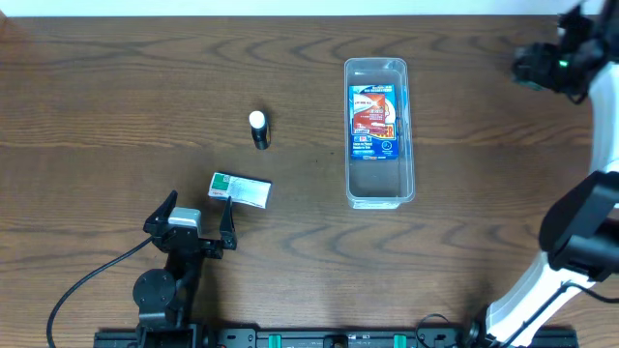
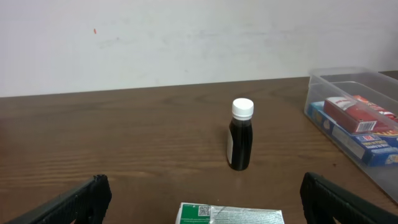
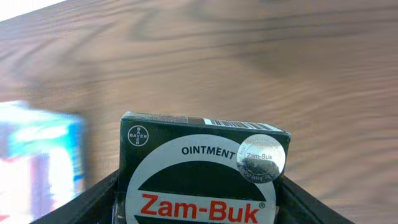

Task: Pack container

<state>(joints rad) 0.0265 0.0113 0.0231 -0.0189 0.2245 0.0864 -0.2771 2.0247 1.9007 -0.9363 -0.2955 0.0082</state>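
Observation:
The clear plastic container (image 1: 379,133) lies right of centre with a blue and red box (image 1: 373,120) inside; it also shows at the right of the left wrist view (image 2: 348,81). My right gripper (image 1: 535,66) is at the far right, right of the container, holding a dark green Zam-Buk ointment box (image 3: 202,171). My left gripper (image 1: 196,220) is open and empty, just in front of a green and white packet (image 1: 240,188), which shows at the bottom of its view (image 2: 230,214). A small dark bottle (image 1: 258,129) with a white cap stands upright beyond it (image 2: 240,134).
The wooden table's far edge meets a white wall in the left wrist view. A black cable runs from the left gripper at the front left (image 1: 87,280). The right arm's white links stand at the right edge (image 1: 571,242).

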